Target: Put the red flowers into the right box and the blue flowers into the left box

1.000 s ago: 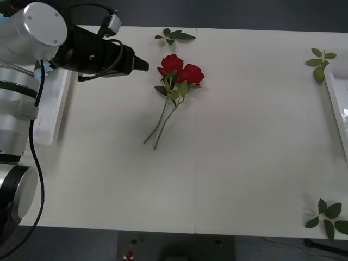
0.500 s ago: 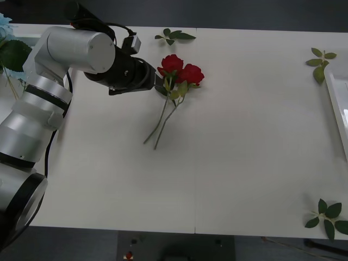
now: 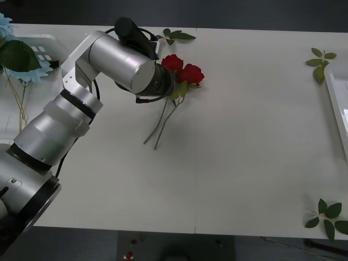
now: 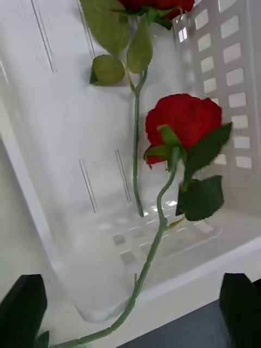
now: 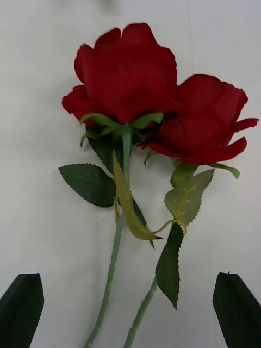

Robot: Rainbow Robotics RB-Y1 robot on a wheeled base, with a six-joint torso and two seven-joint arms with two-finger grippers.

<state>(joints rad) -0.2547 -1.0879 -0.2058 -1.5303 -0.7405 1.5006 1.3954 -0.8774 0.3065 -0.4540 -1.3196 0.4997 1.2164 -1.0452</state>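
Two red flowers lie side by side in the middle of the table, blooms at the far end, stems running toward me. My left arm reaches across to them. In the left wrist view the left gripper hangs open right above these roses, one black finger on each side of the stems. The blue flowers lie in the left box at the far left. The right box shows at the right edge. Above it my right gripper is open, over more red roses lying in that box.
Loose green leaf sprigs lie at the far edge, at the far right and at the near right corner. Bare tabletop stretches between the roses and the right box.
My left arm has swung right from the left box to over the two roses, its wrist turning downward. The blue flowers in the left box have come into view.
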